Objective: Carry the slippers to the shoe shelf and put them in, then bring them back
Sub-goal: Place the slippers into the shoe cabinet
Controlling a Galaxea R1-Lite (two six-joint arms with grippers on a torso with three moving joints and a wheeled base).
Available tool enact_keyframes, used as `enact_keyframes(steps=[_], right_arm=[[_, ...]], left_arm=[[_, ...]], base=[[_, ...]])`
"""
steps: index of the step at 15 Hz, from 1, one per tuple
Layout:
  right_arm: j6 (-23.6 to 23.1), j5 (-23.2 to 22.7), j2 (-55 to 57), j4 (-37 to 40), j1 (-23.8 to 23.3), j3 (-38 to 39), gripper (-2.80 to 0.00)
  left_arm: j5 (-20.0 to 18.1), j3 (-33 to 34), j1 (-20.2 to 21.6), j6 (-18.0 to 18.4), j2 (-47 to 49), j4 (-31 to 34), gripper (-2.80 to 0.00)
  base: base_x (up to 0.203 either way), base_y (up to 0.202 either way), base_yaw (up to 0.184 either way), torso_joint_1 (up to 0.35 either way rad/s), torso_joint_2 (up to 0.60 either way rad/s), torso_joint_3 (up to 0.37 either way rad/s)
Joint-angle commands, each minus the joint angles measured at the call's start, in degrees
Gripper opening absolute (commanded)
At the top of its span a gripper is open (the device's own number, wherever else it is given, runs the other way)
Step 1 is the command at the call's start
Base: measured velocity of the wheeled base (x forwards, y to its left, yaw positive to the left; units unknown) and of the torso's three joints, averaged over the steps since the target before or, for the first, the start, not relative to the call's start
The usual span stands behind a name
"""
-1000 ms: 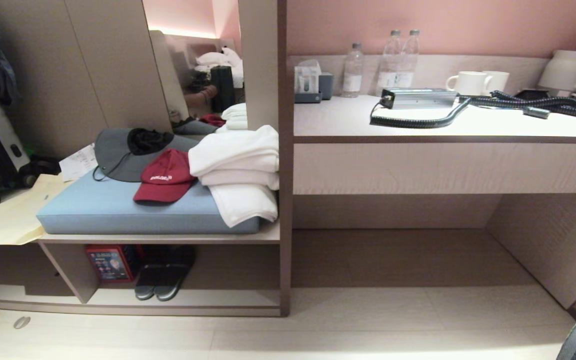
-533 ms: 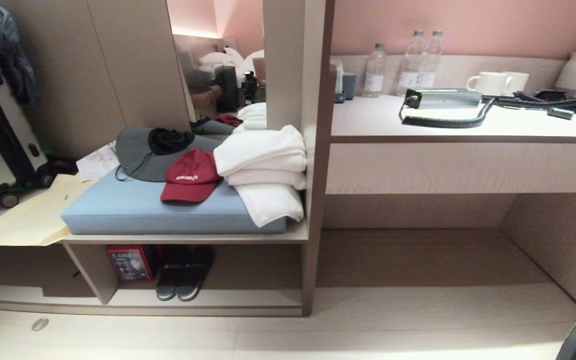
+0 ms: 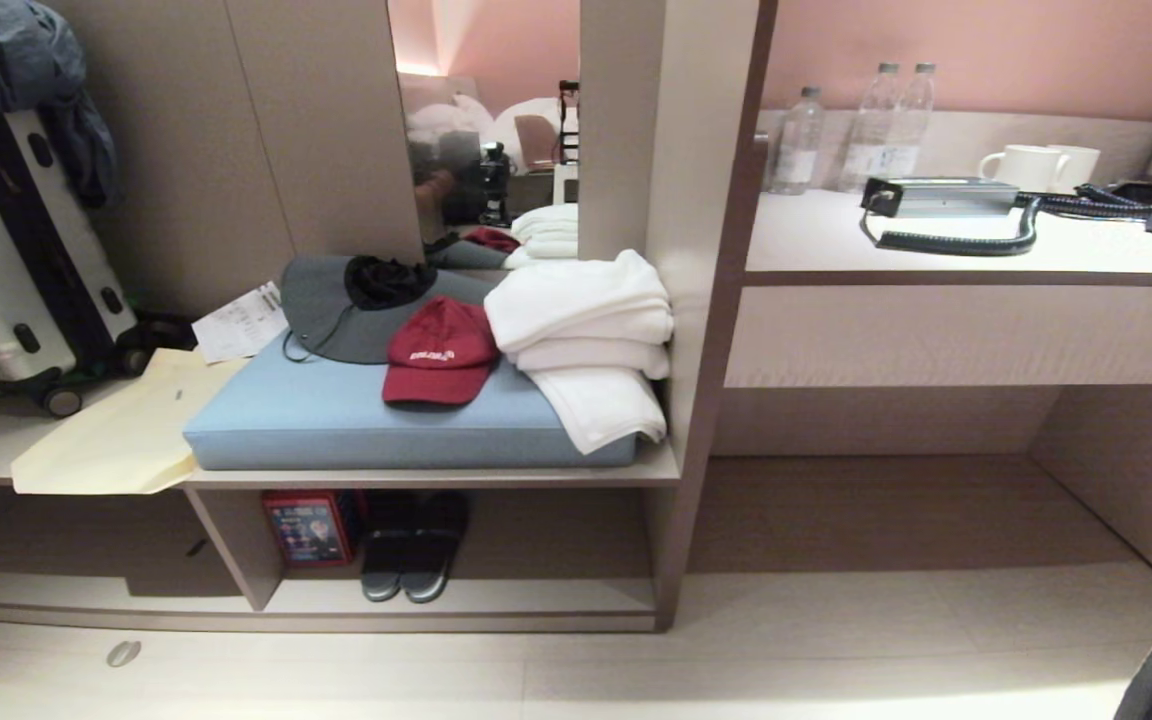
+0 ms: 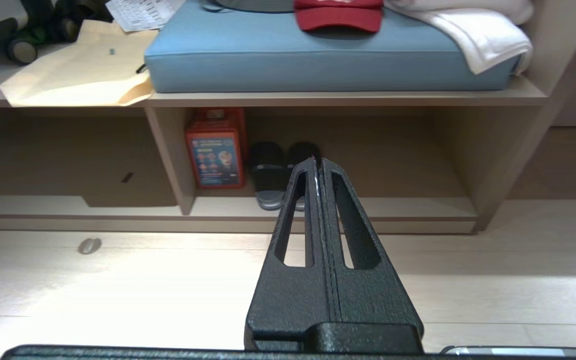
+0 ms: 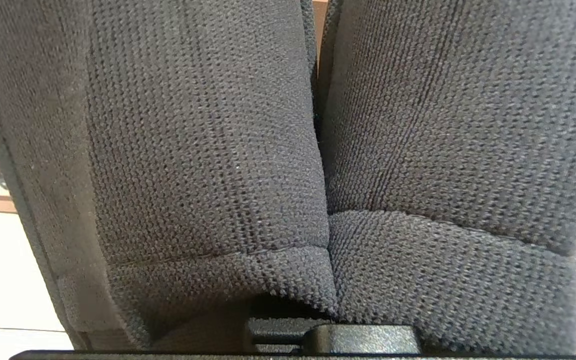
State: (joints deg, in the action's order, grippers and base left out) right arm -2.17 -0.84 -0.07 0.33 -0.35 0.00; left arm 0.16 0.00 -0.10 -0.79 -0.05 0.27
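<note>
**Slippers carried in the right hand, facing the shoe shelf**

The right hand (image 5: pixel 325 320) is clenched on the slippers (image 5: pixel 208 150), two grey knit surfaces pressed side by side and filling its wrist view; their long axes appear to run away from the wrist, though which end leads cannot be told. The left hand (image 4: pixel 318 161) is clenched empty, pointing at the shoe shelf (image 3: pixel 556 598). There a darker pair (image 3: pixel 412 550) stands beside a red box (image 3: pixel 308 527), toes outward.

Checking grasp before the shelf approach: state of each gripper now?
Left gripper: closed, empty, aimed toward the shoe shelf.
Right gripper: closed on the slippers, which fill its wrist view; fingers hidden behind them.
</note>
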Motion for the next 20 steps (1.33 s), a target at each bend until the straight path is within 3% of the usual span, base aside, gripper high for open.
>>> enact_keyframes(steps=[1, 20], right_arm=[[0.0, 0.0, -0.1, 0.0, 0.0, 0.0, -2.80], [0.0, 0.0, -0.1, 0.0, 0.0, 0.0, -2.80]], left_arm=[[0.0, 0.0, 0.0, 0.0, 0.1, 0.0, -2.80], [0.0, 0.0, 0.0, 0.2, 0.1, 0.0, -2.80]], base=[[0.000, 0.198, -0.002, -0.006, 0.00, 0.007], [0.000, 0.195, -0.003, 0.003, 0.00, 0.002]])
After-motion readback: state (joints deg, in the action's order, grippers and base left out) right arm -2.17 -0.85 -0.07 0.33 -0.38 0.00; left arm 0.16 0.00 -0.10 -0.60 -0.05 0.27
